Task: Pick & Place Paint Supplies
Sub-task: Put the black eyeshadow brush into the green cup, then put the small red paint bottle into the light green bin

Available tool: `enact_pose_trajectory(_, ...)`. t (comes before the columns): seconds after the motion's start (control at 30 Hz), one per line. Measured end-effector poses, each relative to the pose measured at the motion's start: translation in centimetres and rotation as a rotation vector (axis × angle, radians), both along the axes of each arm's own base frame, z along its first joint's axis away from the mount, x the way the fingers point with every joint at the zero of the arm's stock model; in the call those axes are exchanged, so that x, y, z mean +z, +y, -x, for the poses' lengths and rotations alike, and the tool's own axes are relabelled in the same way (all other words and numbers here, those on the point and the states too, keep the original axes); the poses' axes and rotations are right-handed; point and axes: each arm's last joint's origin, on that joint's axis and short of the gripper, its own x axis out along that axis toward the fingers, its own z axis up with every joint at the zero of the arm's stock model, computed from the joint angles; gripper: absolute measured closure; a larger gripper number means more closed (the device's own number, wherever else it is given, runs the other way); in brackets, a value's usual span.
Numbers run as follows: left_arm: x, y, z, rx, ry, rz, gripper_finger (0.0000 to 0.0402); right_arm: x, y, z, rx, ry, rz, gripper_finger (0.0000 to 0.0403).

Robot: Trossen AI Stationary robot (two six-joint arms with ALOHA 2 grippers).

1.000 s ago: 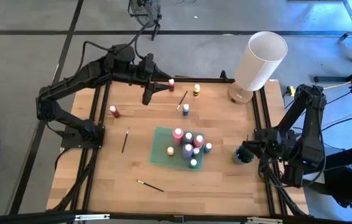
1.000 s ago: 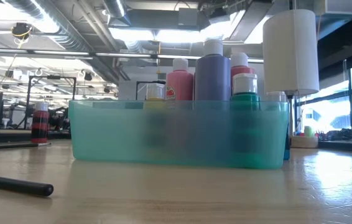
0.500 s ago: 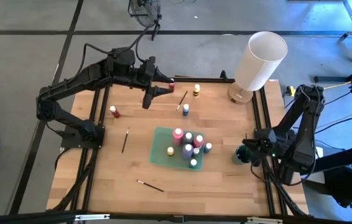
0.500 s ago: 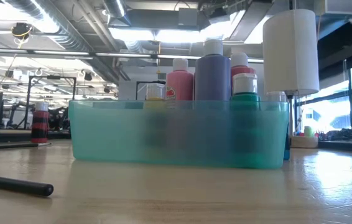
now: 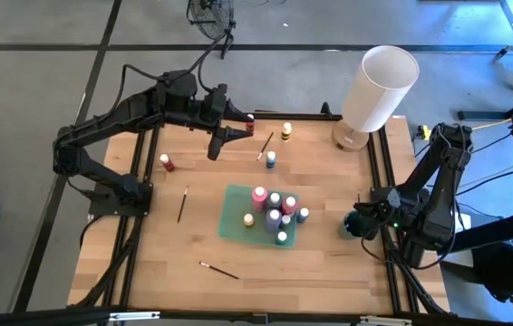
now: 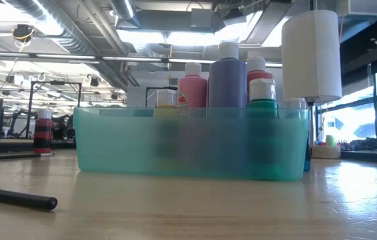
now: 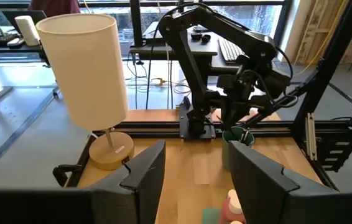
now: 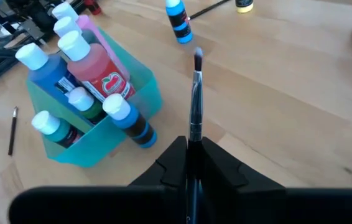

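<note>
A teal bin (image 5: pixel 235 220) in the middle of the table holds several paint bottles (image 8: pixel 95 65). A blue bottle (image 8: pixel 132 123) stands on the table against the bin's outer wall. Loose bottles stand at the far side: red (image 5: pixel 168 163), dark red (image 5: pixel 250 122), yellow (image 5: pixel 286 132) and blue (image 5: pixel 271 160). Brushes (image 5: pixel 182 204), (image 5: pixel 218 270), (image 5: pixel 265 145) lie flat on the wood. My right gripper (image 8: pixel 191 155) is at the table's right edge beside a teal cup (image 5: pixel 354 226), shut on a dark-handled brush (image 8: pixel 195 93). My left gripper (image 7: pixel 194 180) hangs open over the far left, holding nothing. My right gripper pinches the brush's handle (image 8: pixel 193 135) between its two fingers, just behind the ferrule. The brush runs along the fingers, and its bristles (image 8: pixel 197 60) point forward, away from the gripper. The fingers slant downward, and the brush is clear of the table.
A lamp with a large white shade (image 5: pixel 381 88) stands at the far right corner on a wooden foot (image 7: pixel 109 150). Black frame rails (image 5: pixel 379 163) border the table. Bare wood lies near the front edge and between the bin and the cup.
My right arm has sunk and its wrist has tipped and turned beside the teal cup, still with the brush. The bin, the bottles and the loose brushes have stayed where they were.
</note>
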Motion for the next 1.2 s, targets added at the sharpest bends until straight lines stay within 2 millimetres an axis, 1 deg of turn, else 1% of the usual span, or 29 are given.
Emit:
enact_pose_trajectory(0.4, 0.0, 0.0, 0.0, 0.0, 0.0, 0.0, 0.0231, -0.2, 0.4, -0.1, -0.001, 0.002, -0.054, 0.0351)
enact_pose_trajectory(0.6, 0.2, 0.0, -0.1, 0.0, -0.022, -0.007, 0.0231, -0.2, 0.6, -0.4, -0.019, 0.002, -0.088, 0.0333)
enact_pose_trajectory(0.8, 0.4, 0.0, -0.1, 0.0, -0.046, -0.014, 0.0231, 0.3, 0.7, -0.8, -0.042, 0.01, -0.13, 0.0288)
enact_pose_trajectory(1.03, 0.4, 0.0, -0.1, 0.005, -0.043, 0.01, 0.0231, 1.2, 0.7, -1.2, -0.06, 0.011, -0.154, 0.0212)
enact_pose_trajectory(1.2, 0.1, 0.0, 0.0, 0.005, -0.009, 0.023, 0.0231, 2.4, 0.8, -1.3, -0.053, 0.013, -0.145, 0.0173)
